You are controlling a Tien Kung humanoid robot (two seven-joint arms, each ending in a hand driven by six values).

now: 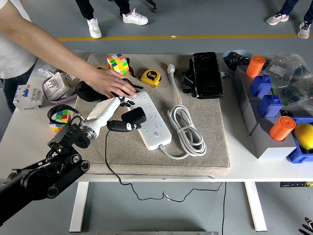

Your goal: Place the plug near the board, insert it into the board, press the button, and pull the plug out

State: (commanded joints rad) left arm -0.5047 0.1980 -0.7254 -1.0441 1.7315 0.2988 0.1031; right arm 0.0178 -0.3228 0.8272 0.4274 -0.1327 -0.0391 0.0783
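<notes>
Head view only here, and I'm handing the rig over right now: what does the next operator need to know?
Left hand: holds the black plug at the power strip's left edge; whether its prongs are in a socket can't be told from here.
Right hand: idle, only its fingertips in view at the bottom right corner.
White power strip lies diagonally on the beige mat, its white cable coiled to its right.
A person's hand rests flat on the mat, right behind the strip's far end and close to the left hand.
Done: plug brought to the board.
Left: confirm insertion, press the button, pull the plug out.
</notes>
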